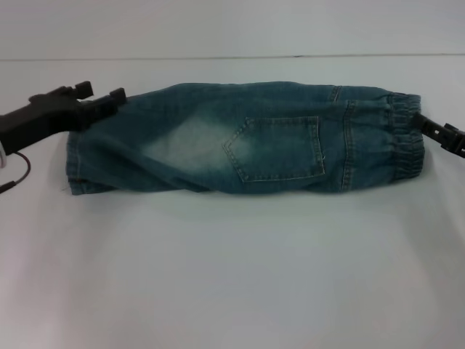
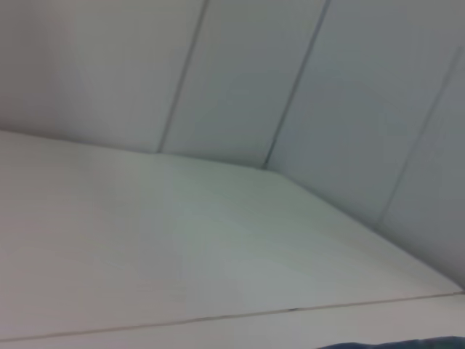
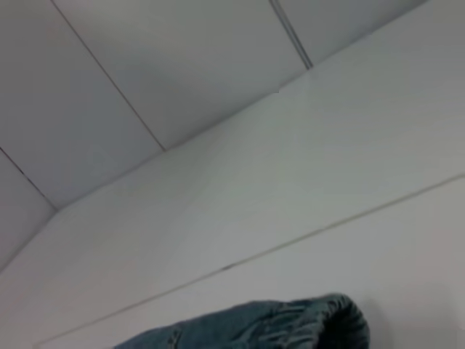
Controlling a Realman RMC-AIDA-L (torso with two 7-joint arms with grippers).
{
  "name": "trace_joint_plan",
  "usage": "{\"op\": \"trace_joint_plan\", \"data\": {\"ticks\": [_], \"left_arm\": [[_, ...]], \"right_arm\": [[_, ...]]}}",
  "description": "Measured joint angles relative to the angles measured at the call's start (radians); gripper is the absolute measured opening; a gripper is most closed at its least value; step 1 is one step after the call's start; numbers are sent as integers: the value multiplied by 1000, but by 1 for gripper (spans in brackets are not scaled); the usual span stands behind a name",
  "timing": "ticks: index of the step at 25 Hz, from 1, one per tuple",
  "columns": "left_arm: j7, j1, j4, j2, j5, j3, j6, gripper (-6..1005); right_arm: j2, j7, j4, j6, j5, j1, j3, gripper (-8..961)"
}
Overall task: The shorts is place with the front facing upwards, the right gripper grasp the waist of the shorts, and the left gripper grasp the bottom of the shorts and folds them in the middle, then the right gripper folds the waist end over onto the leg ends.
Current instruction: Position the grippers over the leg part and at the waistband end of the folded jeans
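Observation:
The shorts (image 1: 240,142) lie folded lengthwise into a long band across the table, a stitched pocket facing up. The gathered waist (image 1: 403,138) is at the right and the leg hems (image 1: 76,163) at the left. My left gripper (image 1: 100,93) sits at the far left corner of the leg end, open, with its fingers well above the denim. My right gripper (image 1: 425,123) rests against the far corner of the waistband. The right wrist view shows the puckered waist end (image 3: 290,323); the left wrist view shows only a sliver of denim (image 2: 407,344).
The white table (image 1: 232,276) stretches broad and bare in front of the shorts. A narrower strip of table runs behind them up to the white panelled wall (image 2: 240,65).

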Motion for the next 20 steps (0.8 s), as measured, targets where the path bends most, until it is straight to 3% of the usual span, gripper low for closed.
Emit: {"op": "trace_joint_plan", "data": {"ticks": [6, 20], "left_arm": [[30, 5, -39, 0, -18, 21, 10, 801], [57, 13, -45, 0, -69, 109, 11, 797]], "right_arm": [[1, 12, 6, 51, -1, 20, -50, 951], [-2, 69, 21, 146, -1, 89, -151, 939]]}}
